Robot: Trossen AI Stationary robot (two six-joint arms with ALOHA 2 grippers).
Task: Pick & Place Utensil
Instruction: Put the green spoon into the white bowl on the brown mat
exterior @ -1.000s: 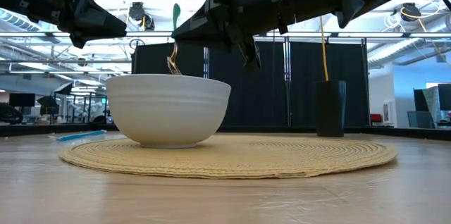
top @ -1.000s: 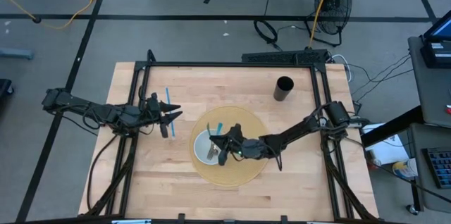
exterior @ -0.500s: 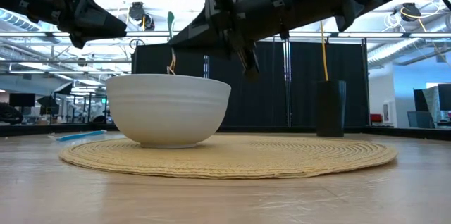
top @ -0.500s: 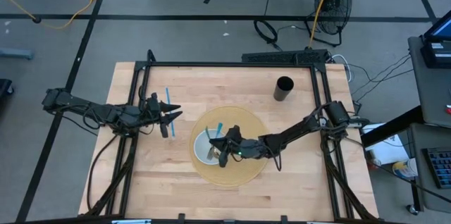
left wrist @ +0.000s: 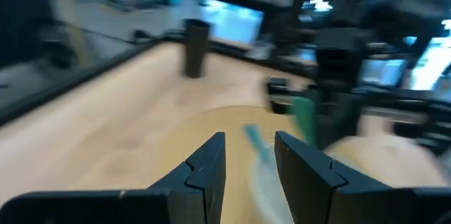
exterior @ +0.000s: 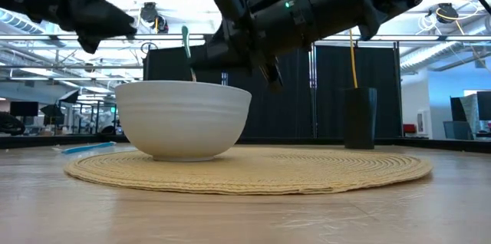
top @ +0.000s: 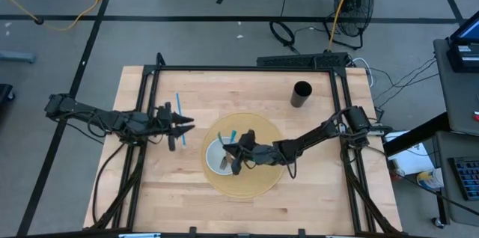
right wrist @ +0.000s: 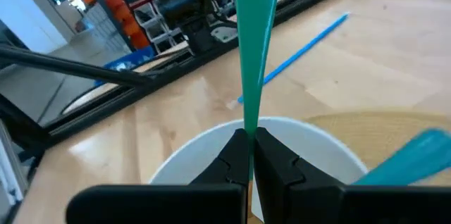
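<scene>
Shifted slightly over white bowl [top: 221, 158], right gripper [right wrist: 251, 155] pinching green utensil [right wrist: 255, 48], left gripper [left wrist: 250, 155] spread, empty

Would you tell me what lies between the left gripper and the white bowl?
Bare wooden table and the edge of the woven placemat, seen in the high view, separate the left gripper from the white bowl.

A black cup [top: 301, 93] stands far from a blue straw [top: 180, 108] on the table

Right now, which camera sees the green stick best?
The right wrist view: the green utensil fills it, pinched by the right gripper over the white bowl. The low view shows a sliver; the left wrist view a blur.
</scene>
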